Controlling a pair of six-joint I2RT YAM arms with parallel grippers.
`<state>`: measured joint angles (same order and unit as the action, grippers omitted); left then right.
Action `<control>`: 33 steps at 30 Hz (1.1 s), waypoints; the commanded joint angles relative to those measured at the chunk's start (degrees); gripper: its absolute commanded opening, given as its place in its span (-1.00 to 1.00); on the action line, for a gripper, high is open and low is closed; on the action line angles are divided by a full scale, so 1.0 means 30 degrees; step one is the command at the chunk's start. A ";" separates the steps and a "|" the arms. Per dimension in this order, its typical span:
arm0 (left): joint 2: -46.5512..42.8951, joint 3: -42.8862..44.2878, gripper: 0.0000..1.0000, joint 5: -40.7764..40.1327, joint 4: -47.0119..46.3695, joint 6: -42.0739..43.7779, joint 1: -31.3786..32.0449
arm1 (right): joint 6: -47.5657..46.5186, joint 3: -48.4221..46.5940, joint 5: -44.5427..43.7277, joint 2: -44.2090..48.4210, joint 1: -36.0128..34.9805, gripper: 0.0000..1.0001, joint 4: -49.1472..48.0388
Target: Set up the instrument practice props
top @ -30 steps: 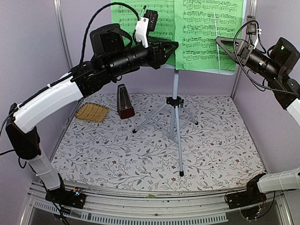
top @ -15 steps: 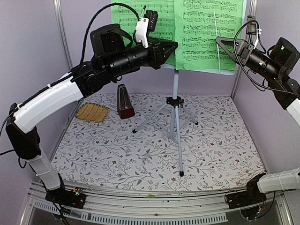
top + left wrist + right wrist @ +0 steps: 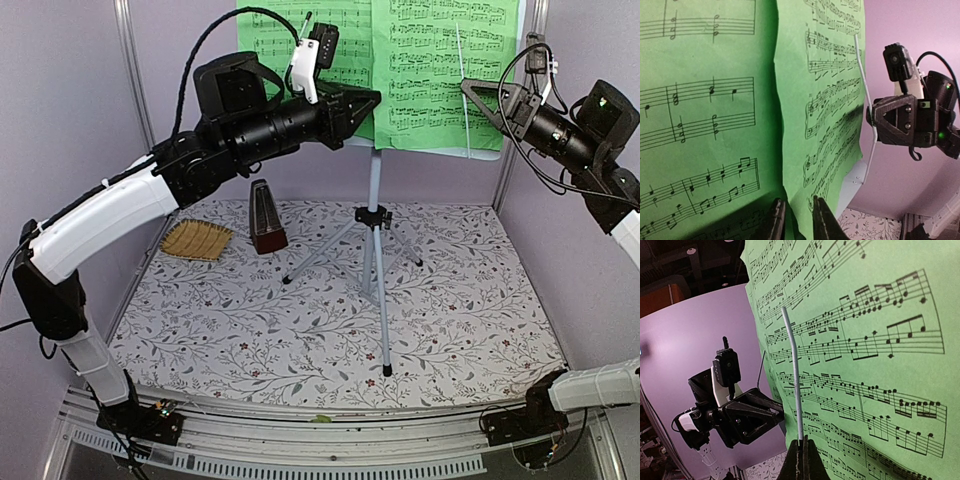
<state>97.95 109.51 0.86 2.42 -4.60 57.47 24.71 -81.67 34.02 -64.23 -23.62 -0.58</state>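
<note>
The pale blue music stand (image 3: 374, 180) rises on silver tripod legs at the back of the table, with the green booklet (image 3: 430, 70) spread open on it. My left gripper (image 3: 375, 97) is at the booklet's centre fold. Its jaws (image 3: 796, 220) stand narrowly open, with the free edge of the right page (image 3: 830, 115) between the fingers. My right gripper (image 3: 802, 447) is shut on the stand's thin pale wire page holder (image 3: 792, 370), which crosses the right page. The dark reddish-brown metronome (image 3: 266, 217) stands upright on the table at the left, below my left arm.
A tan woven mat (image 3: 196, 239) lies at the table's left edge beside the metronome. The tripod legs (image 3: 384, 330) splay out across the middle of the floral tablecloth. Purple walls close in the back and both sides.
The left gripper's jaws have narrowed a little around the page edge. Both arms and the stand have barely moved.
</note>
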 commanded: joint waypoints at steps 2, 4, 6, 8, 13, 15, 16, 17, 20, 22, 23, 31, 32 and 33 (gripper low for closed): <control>0.0314 0.0154 -0.61 0.0191 -0.0073 -0.0193 0.0136 | 0.0116 0.0337 0.0360 0.0139 -0.0038 -1.00 0.0247; 0.0362 0.0178 -0.62 0.0210 -0.0044 -0.0223 0.0120 | 0.0119 0.0357 0.0350 0.0150 -0.0038 -1.00 0.0235; 0.0351 0.0187 -0.62 0.0209 -0.0018 -0.0224 0.0163 | 0.0131 0.0349 0.0378 0.0160 -0.0053 -1.00 0.0247; 0.0385 0.0175 -0.61 0.0213 0.0008 -0.0253 0.0168 | 0.0115 0.0355 0.0397 0.0168 -0.0036 -1.00 0.0242; 0.0487 0.0167 -0.62 0.0228 0.0015 -0.0336 0.0204 | 0.0131 0.0361 0.0393 0.0183 -0.0043 -1.00 0.0231; 0.0534 0.0178 -0.62 0.0247 0.0001 -0.0341 0.0186 | 0.0142 0.0371 0.0366 0.0223 -0.0039 -1.00 0.0276; 0.0527 0.0194 -0.63 0.0266 -0.0012 -0.0341 0.0194 | 0.0131 0.0385 0.0351 0.0227 -0.0031 -1.00 0.0269; 0.0533 0.0221 -0.63 0.0269 -0.0028 -0.0341 0.0206 | 0.0119 0.0401 0.0350 0.0227 -0.0052 -1.00 0.0298; 0.0543 0.0233 -0.71 0.0270 -0.0047 -0.0341 0.0235 | 0.0099 0.0415 0.0331 0.0227 -0.0053 -1.00 0.0324; 0.0587 0.0285 -0.77 0.0296 -0.0072 -0.0341 0.0256 | 0.0084 0.0393 0.0321 0.0227 -0.0053 -1.00 0.0319; 0.0603 0.0335 -0.80 0.0287 -0.0073 -0.0316 0.0261 | 0.0084 0.0413 0.0335 0.0227 -0.0040 -1.00 0.0326; 0.1169 0.1431 -1.00 0.0366 0.0278 -0.0017 0.0295 | 0.0003 0.0399 0.0322 0.0256 -0.0042 -1.00 0.0326; 0.1291 0.1680 -1.00 0.0358 0.0392 0.0029 0.0295 | 0.0020 0.0414 0.0320 0.0253 -0.0039 -1.00 0.0323; 0.1405 0.1901 -1.00 0.0357 0.0469 0.0086 0.0281 | -0.0001 0.0394 0.0320 0.0249 -0.0038 -1.00 0.0305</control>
<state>100.57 112.05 1.17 2.79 -5.39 57.76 24.69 -81.34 34.02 -64.03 -23.62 -0.91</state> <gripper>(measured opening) 0.004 0.011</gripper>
